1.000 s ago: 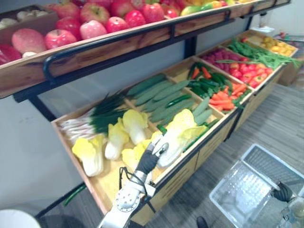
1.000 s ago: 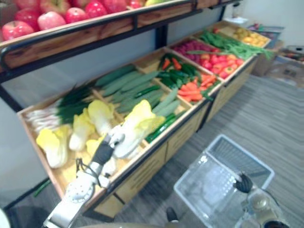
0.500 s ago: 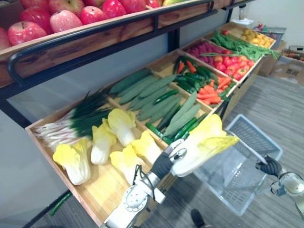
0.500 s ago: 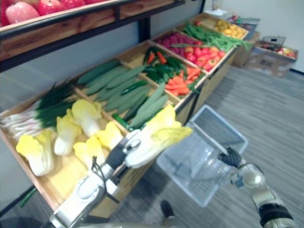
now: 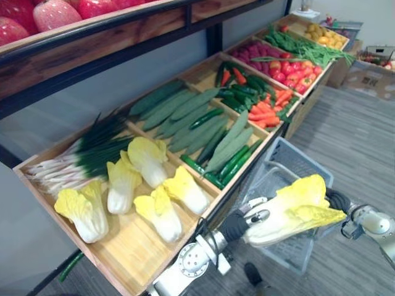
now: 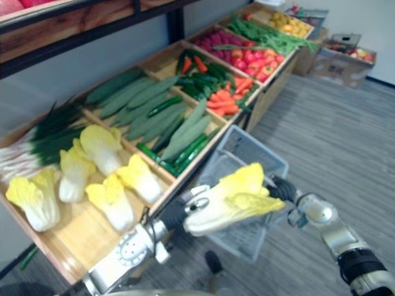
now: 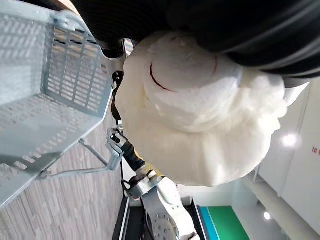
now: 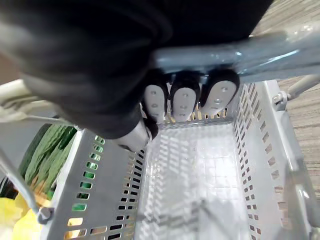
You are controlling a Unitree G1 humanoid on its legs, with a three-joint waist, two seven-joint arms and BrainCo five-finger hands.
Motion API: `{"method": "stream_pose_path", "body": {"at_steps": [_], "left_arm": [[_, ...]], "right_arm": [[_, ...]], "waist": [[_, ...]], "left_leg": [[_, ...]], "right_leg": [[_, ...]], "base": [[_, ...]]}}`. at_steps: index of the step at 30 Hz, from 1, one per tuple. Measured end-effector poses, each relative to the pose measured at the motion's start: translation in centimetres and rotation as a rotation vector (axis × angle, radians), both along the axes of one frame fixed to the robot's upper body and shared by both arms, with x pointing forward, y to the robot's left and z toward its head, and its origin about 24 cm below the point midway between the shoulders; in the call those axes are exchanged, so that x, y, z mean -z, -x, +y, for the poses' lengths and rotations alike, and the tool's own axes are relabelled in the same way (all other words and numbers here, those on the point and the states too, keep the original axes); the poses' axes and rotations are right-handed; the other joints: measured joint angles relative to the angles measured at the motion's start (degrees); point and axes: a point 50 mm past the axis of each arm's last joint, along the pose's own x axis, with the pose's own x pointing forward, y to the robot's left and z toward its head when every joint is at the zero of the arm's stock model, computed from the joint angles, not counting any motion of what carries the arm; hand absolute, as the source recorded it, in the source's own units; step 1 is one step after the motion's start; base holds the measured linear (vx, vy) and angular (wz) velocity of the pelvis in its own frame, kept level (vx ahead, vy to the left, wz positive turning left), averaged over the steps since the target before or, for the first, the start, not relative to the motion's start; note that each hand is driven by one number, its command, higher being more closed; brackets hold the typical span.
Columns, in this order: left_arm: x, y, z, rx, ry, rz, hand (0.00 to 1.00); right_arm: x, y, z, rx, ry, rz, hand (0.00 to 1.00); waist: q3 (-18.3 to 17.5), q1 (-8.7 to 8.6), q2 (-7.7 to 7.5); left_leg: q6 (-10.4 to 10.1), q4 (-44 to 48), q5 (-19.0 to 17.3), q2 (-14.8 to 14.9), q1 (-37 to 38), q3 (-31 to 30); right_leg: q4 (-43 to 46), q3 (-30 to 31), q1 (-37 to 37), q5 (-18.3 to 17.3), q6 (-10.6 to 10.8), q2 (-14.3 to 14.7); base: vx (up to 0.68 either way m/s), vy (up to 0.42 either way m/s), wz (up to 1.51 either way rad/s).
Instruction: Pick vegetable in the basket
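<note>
My left hand (image 5: 245,219) is shut on a yellow-white napa cabbage (image 5: 291,209), lying on its side, leafy end to the right, over the near rim of the grey plastic basket (image 5: 290,161). The cabbage's white base (image 7: 200,120) shows past the hand's dark cover in the left wrist view, with the basket's perforated wall (image 7: 45,100) beside it. My right hand (image 5: 338,199) holds the basket up beside the shelf's front edge. Its fingers (image 8: 185,102) curl round the grey handle bar (image 8: 240,50). The basket's inside (image 8: 195,170) holds nothing that I can see.
A wooden display shelf runs along the left: more napa cabbages (image 5: 148,185), spring onions (image 5: 80,157), cucumbers (image 5: 191,114), peppers and carrots (image 5: 259,102), tomatoes (image 5: 290,65). An upper shelf of apples (image 5: 55,12) overhangs it. A cardboard box (image 5: 370,61) stands at the far right on the grey floor.
My left hand has carried the cabbage out of the crate and rightwards over the basket. The right hand has brought the basket closer to the shelf. The camera has also shifted.
</note>
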Motion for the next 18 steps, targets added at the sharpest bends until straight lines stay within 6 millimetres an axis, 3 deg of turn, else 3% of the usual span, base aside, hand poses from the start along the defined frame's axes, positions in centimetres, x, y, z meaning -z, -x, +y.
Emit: {"method": "stream_pose_path", "body": {"at_steps": [7,13,18], "left_arm": [[1.5,0.0,-0.7,0.04,-0.058,0.036,1.0],[3.3,0.1,-0.5,0.046,-0.149,0.053,1.0],[4.3,-1.0,-1.0,0.054,-0.255,0.006,1.0]], "right_arm": [[-2.4,0.5,-0.2,-0.121,0.057,0.051,1.0],[-3.2,0.8,0.1,-0.172,0.039,0.075,1.0],[-3.4,1.4,0.6,-0.226,0.033,0.102,1.0]], "waist": [[0.3,-0.2,0.24],[0.3,-1.6,0.23],[0.3,-2.11,0.2]], "left_leg": [[0.0,0.2,0.0,0.0,-1.0,-0.3],[0.2,-0.5,0.1,-1.0,-0.8,-0.4],[0.5,-0.5,-0.1,-1.5,-0.8,-0.2]], "right_leg": [[0.2,0.0,-0.9,0.0,0.0,0.0],[0.1,0.4,-1.0,0.0,0.1,-0.5],[-0.1,1.0,-1.1,0.2,0.3,-0.4]], "base": [[0.03,-0.022,-0.01],[0.0,-0.003,-0.01],[0.01,-0.01,-0.03]]}}
